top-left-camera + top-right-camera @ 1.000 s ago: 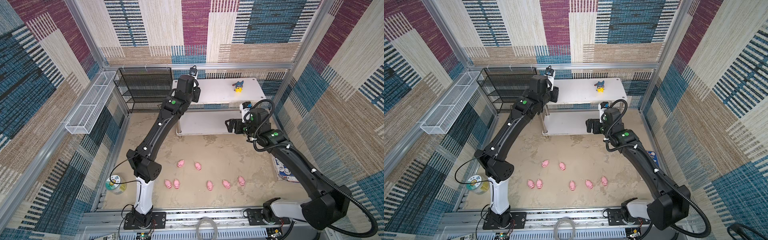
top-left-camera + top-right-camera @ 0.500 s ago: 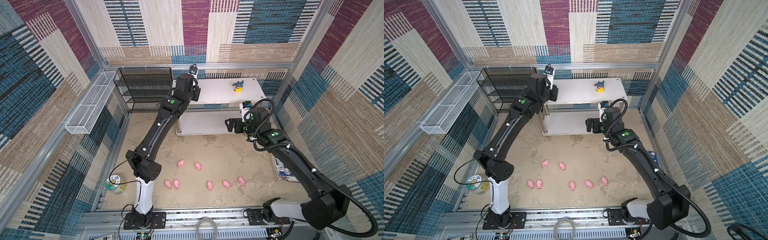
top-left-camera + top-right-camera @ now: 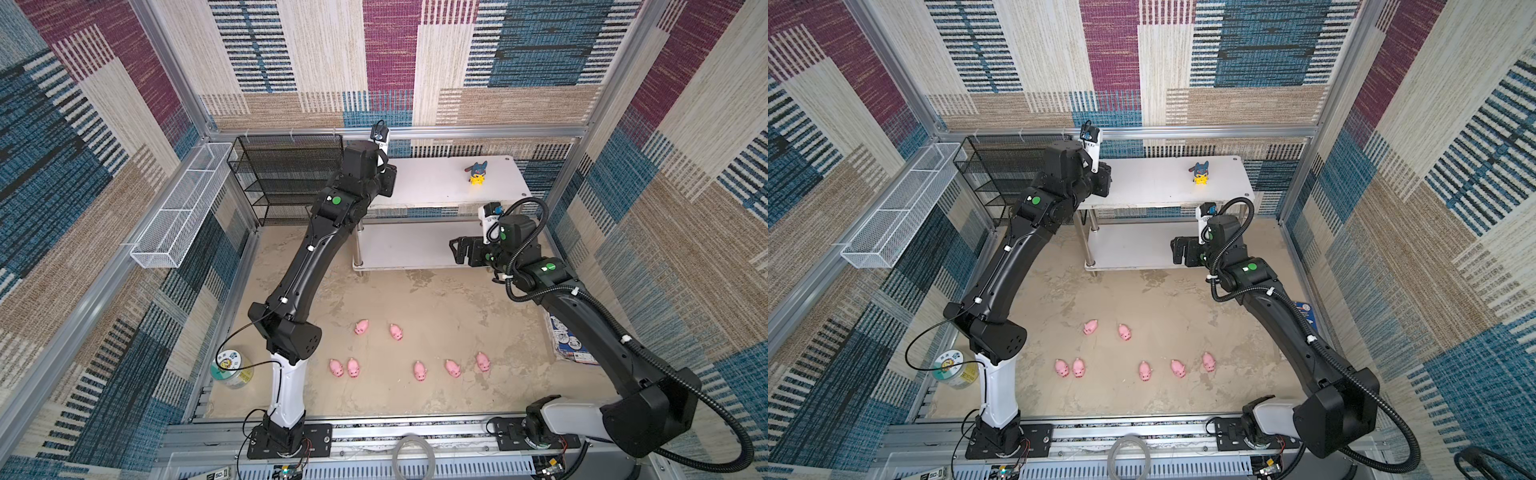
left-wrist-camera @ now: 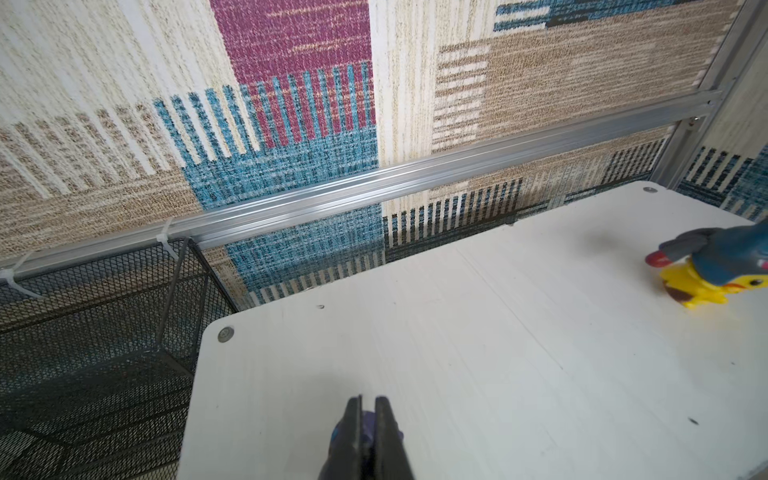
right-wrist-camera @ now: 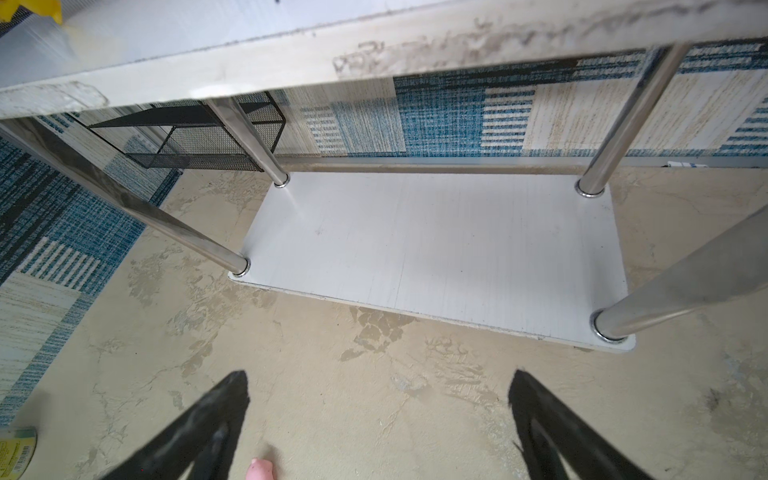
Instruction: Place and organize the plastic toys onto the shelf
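Observation:
The white two-tier shelf [image 3: 436, 183] [image 3: 1150, 183] stands at the back. A yellow toy with a dark blue hood [image 3: 477, 173] [image 3: 1200, 173] [image 4: 715, 270] stands on its top tier. My left gripper [image 3: 388, 180] [image 4: 368, 405] hovers over the top tier's left end, shut on a purple-hooded toy [image 4: 368, 422] that is mostly hidden by the fingers. Several pink pigs [image 3: 361, 327] [image 3: 1090, 327] lie on the floor in front. My right gripper [image 3: 457, 249] [image 5: 378, 378] is open and empty in front of the lower tier [image 5: 436, 249]. One pig [image 5: 259, 469] shows at the edge of the right wrist view.
A black mesh rack [image 3: 286, 178] stands left of the shelf, close to my left arm. A white wire basket [image 3: 178, 208] hangs on the left wall. A green-lidded jar [image 3: 230, 365] sits by the left arm's base. A printed packet [image 3: 569, 340] lies at the right wall.
The left gripper's jaws have closed while staying over the top tier's left end. The right arm and the pigs have not moved.

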You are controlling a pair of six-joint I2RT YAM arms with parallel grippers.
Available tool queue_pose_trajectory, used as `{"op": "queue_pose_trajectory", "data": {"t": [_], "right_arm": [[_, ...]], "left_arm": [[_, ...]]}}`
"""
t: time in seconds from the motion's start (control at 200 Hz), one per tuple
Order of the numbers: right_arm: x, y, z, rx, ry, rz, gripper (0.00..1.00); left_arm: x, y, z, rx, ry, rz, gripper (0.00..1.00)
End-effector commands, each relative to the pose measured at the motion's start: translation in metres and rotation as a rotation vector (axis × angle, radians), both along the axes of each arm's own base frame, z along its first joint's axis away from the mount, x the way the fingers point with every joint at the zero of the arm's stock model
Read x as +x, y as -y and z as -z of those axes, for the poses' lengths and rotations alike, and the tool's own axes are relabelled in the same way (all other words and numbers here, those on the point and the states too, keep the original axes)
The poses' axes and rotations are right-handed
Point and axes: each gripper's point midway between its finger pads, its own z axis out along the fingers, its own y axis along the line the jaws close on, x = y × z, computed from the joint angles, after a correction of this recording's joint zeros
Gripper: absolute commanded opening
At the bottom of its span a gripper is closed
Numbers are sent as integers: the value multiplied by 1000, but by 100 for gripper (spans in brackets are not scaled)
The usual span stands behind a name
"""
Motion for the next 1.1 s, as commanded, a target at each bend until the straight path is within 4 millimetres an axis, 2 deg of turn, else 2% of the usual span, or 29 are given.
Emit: {"op": "queue_pose_trajectory", "data": {"t": [0.0,0.17,0.356,0.516,0.806,1.092], "right_arm": [[5,-3,-9,19,37,-7,100],[6,-2,-6,10,32,-4,100],[7,-3,-5,7,33,-4,100],[9,-5,0,11,25,-13,100],[7,-7,-4,26,34,-23,100],[2,-6,-8,33,40,-26,100]], "left_arm": [[-2,0,8,-20,-50,20,4],[2,1,11,-37,-60,38,4],[-1,-1,6,-34,-59,43,2],[-9,-5,1,-25,-62,42,2],[-24,-11,-12,-35,-59,53,1],[-41,-11,-15,-58,-89,84,0]]}}
